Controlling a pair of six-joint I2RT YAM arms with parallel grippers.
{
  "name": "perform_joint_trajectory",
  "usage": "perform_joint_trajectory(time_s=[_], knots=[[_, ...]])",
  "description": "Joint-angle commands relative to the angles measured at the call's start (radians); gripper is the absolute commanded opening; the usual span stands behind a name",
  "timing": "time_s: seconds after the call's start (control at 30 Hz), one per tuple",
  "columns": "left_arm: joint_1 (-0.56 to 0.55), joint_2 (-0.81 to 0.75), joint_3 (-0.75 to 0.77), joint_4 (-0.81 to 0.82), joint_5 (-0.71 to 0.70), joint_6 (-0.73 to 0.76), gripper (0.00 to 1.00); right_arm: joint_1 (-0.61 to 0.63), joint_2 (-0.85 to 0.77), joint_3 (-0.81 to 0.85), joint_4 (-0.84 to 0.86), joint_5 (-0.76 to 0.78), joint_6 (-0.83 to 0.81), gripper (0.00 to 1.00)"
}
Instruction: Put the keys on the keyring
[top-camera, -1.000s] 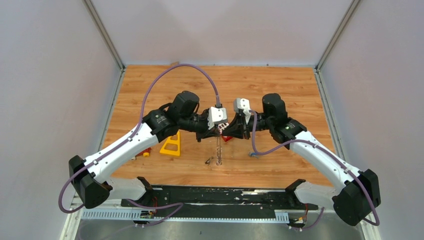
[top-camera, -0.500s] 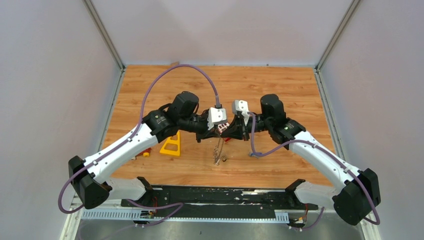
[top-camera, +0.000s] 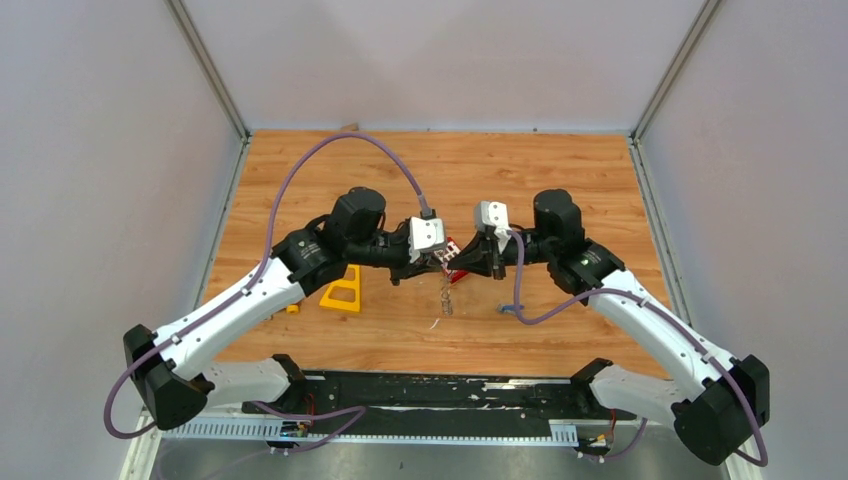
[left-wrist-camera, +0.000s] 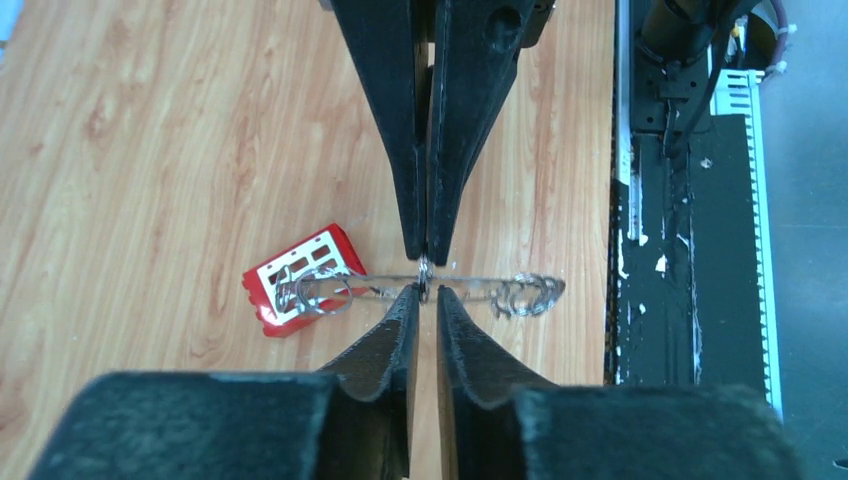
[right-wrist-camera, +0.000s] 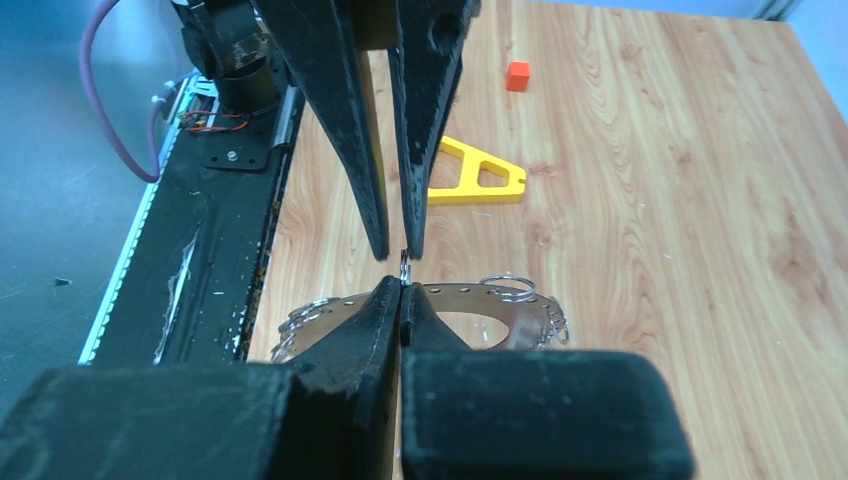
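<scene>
The keyring (top-camera: 446, 297), a thin grey metal band fringed with small silvery rings, hangs edge-on below both grippers, which meet tip to tip at mid table. My left gripper (left-wrist-camera: 424, 294) is at its upper rim (left-wrist-camera: 480, 283), jaws nearly closed with a narrow slit. My right gripper (right-wrist-camera: 402, 285) is shut on the same rim (right-wrist-camera: 470, 296), straight opposite. A small bluish key-like thing (top-camera: 503, 310) lies on the table to the right. The black-headed key is not visible.
A red block with white squares (left-wrist-camera: 290, 290) lies just behind the ring, also in the top view (top-camera: 456, 273). A yellow triangular frame (top-camera: 342, 291) sits left of it, also in the right wrist view (right-wrist-camera: 480, 178). An orange cube (right-wrist-camera: 516, 76) lies beyond it.
The right gripper came in against the left gripper's tips. Both grippers then rose slightly with the hanging keyring, which swung along.
</scene>
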Motion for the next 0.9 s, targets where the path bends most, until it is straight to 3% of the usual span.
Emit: perform_joint_trajectory(time_s=[0.0,0.43,0.67,0.87], knots=[[0.0,-0.039,-0.001,0.054,-0.009,-0.004,0.23,-0.033,-0.039,0.014,0.001,-0.013,-0.019,0.0],[0.051,-0.118,-0.042,0.091,0.027,0.041,0.63,-0.083,-0.055,0.003,0.034,-0.081,0.039,0.0],[0.054,-0.205,-0.122,0.099,0.137,0.241,0.66,-0.088,-0.05,0.036,-0.02,-0.246,0.0,0.0],[0.054,-0.23,-0.165,0.072,0.242,0.391,0.66,-0.081,-0.03,0.094,-0.224,-0.419,-0.21,0.0]])
